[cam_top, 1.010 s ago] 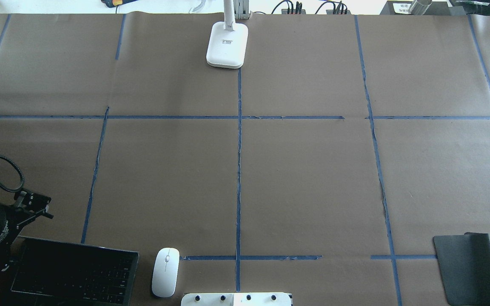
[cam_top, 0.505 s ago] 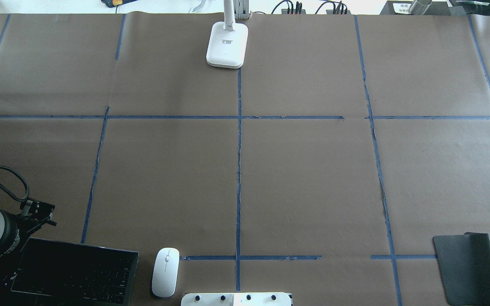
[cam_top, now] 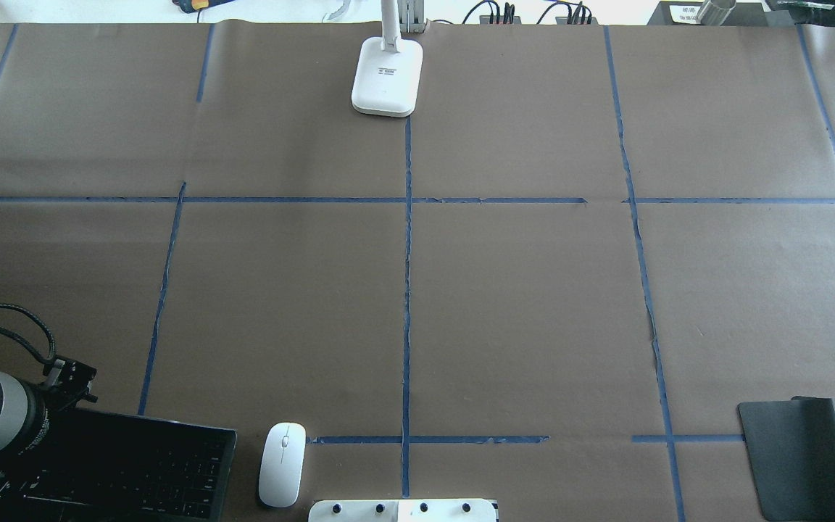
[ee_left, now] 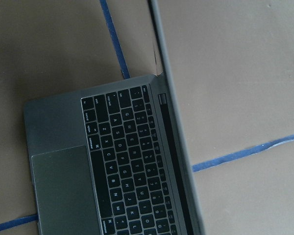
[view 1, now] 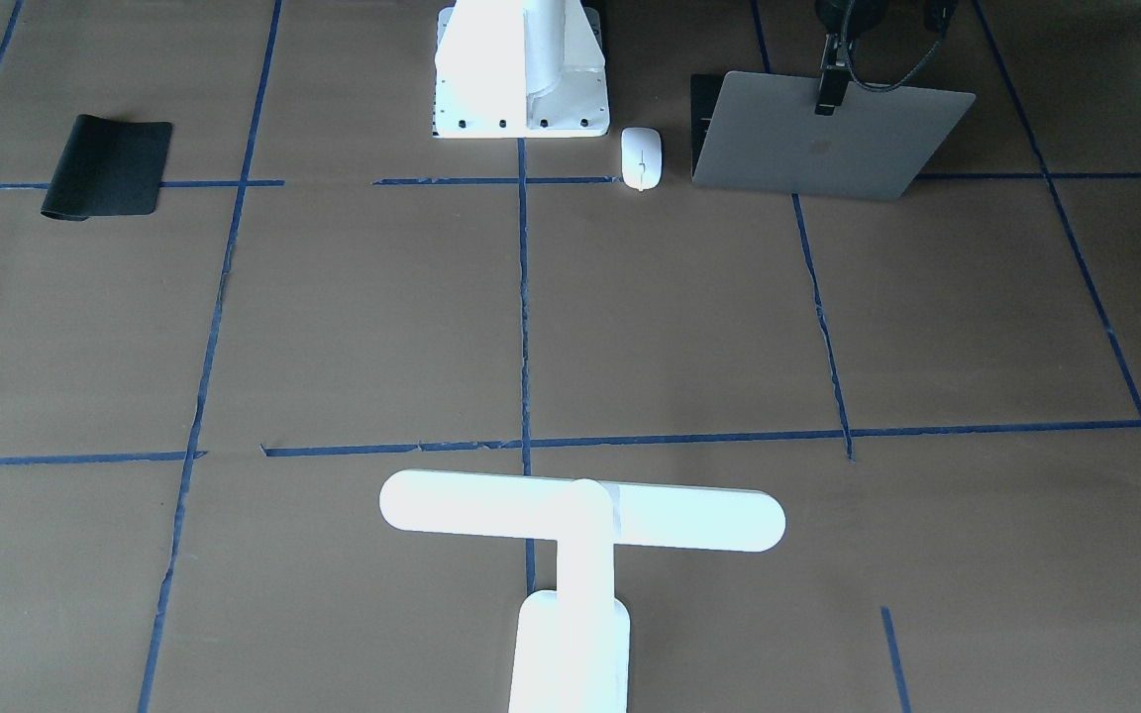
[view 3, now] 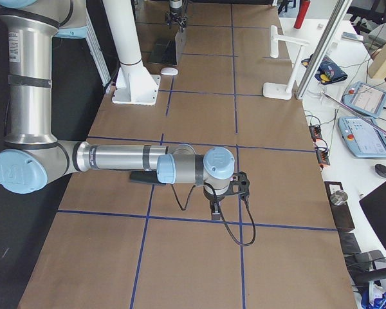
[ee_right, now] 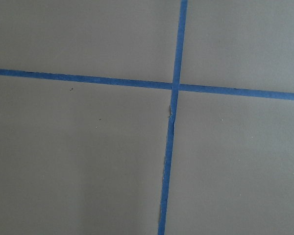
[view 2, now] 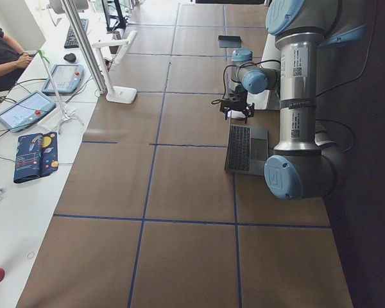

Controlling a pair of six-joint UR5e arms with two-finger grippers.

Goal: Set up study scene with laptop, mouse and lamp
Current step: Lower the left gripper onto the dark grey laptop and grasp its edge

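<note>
My left hand (view 1: 826, 96) sits at the lid edge of the open space-grey metal laptop (view 1: 808, 144); I can't tell its grip, nor that of the right hand (view 3: 214, 206). Brown-papered table (cam_top: 533, 312), blue tape grid (cam_top: 407, 304); small white oval mouse (cam_top: 282, 464) beside the laptop.

Paper-covered table (cam_top: 533, 304) w/ blue tape grid (cam_top: 407, 290): laptop (view 1: 828, 139), mouse (cam_top: 282, 464), lamp (view 1: 580, 515), black mat (cam_top: 798, 457), pedestal (view 1: 521, 69).

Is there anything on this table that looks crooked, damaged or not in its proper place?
Nothing looks spilled or broken. The black mat lies tilted against the tape grid, with one edge curled up, far from the laptop and the mouse. The blue tape is ragged in places.
</note>
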